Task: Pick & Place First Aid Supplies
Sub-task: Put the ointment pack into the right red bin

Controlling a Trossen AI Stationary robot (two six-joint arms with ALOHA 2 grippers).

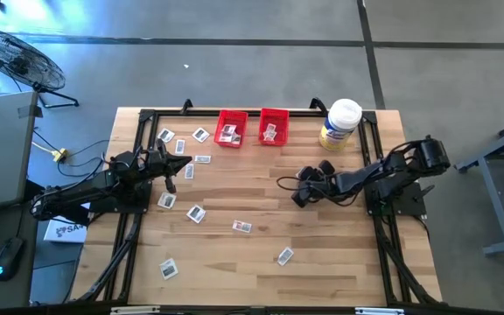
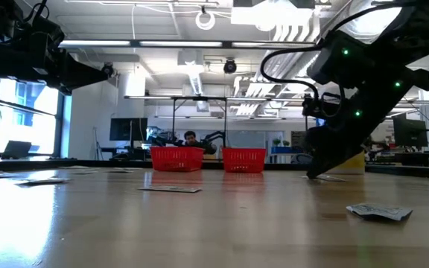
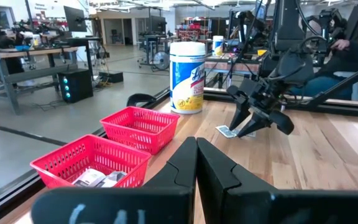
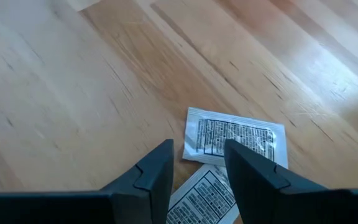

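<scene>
Several small white packets with dark print lie flat and scattered on the wooden table, among them one [image 1: 196, 213] and another [image 1: 241, 227]. More lie in the left red bin [image 1: 231, 129] and the right red bin [image 1: 274, 127]. My right gripper [image 4: 197, 146] is open and low over two overlapping packets, an upper one [image 4: 235, 138] and a lower one [image 4: 201, 196]; the high view shows it [image 1: 297, 199] right of the table's middle. My left gripper [image 3: 196, 149] is shut, with nothing seen in it, and hovers near the table's left side [image 1: 170, 173]. My right gripper comes down at a slant over the two overlapping packets, one finger [image 4: 157, 165] on each side of the lower packet's edge [image 4: 197, 180]. Whether the fingertips touch a packet or the table I cannot tell.
A white-lidded jar with a yellow label [image 1: 339, 124] stands at the far right corner, beside the bins. A black frame rail [image 1: 138, 219] runs along the table's sides. A packet [image 2: 378, 212] lies near the low camera. Bare wood [image 1: 339, 262] lies toward the near edge.
</scene>
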